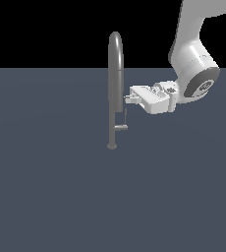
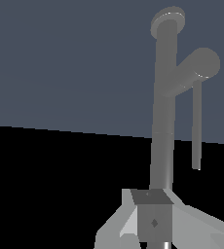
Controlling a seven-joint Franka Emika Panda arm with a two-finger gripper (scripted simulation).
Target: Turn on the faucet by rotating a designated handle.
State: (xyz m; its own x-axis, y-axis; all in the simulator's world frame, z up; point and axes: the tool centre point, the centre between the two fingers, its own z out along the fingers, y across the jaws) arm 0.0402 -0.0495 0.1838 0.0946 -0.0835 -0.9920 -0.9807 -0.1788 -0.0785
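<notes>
The small grey L-shaped lever handle [image 1: 123, 124] projects from the thin lower stem of the tall grey metallic gooseneck faucet [image 1: 115, 88], a short stub pointing toward 3 o'clock in the exterior view with a thin rod rising from its end toward 12 o'clock. The faucet stands upright near the centre of the flat slate-blue floor [image 1: 46, 197], its small round base at 6 o'clock of the stem and its arched top crossing into the black background. In the wrist view the handle [image 2: 197, 87] appears as a round-ended stub branching off the faucet stem [image 2: 163, 121], with the thin rod running alongside the stem, apart from it. The white two-fingered gripper [image 1: 128, 97] of the white robot arm [image 1: 193, 69] lies roughly horizontal at 3 o'clock of the thicker upper tube, fingertips just beside it and above the handle's rod, not touching the handle. Whether its jaws are wide or narrow cannot be told; only one grey finger [image 2: 154, 219] shows clearly in the wrist view.
</notes>
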